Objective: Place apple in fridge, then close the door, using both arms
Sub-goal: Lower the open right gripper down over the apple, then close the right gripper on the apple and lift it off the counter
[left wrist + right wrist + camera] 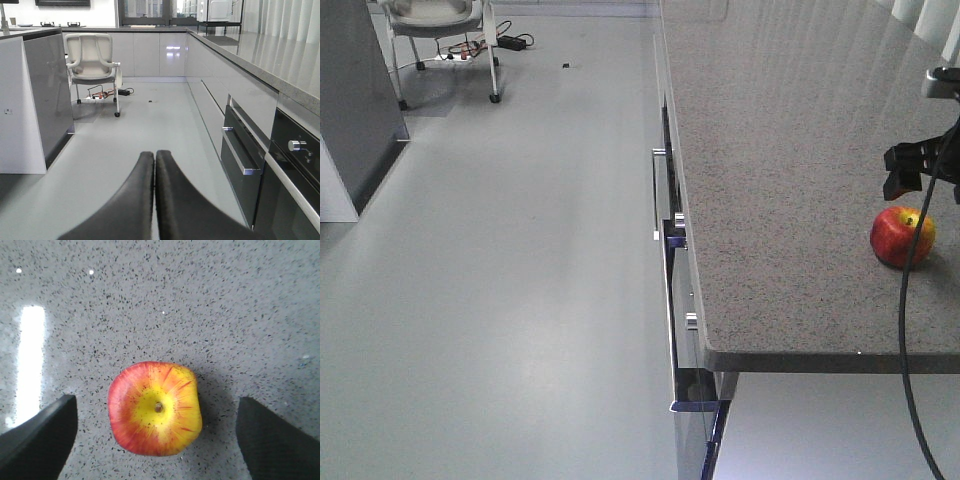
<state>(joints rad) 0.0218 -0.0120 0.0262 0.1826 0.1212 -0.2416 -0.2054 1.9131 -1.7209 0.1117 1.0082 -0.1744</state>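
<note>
We are at the pick. The round red apple with the yellow patch around its short stem [155, 409] sits stem-up on the speckled grey stone countertop [790, 150], near its front edge and at the far right of the front view. Our right gripper [156, 415] hangs directly above it, spread wide. One black finger [42, 435] stands on each side of the fruit, and bare counter shows between each finger and the skin, so nothing is touching yet.

To do this well, we judge the descent should go straight down, since the apple already looks centred between the fingers (the wrist view shows much the same gap on both sides). We would lower until the pads reach the widest part of the apple, not its shoulder, and then close gently. A smooth round fruit could squirt out or roll toward the counter edge if pinched high or off-centre.

Our left gripper [155, 159] is pressed closed on nothing, pointing down the kitchen aisle, so it looks free for the door. Neither the fridge nor its door shows in these views.
</note>
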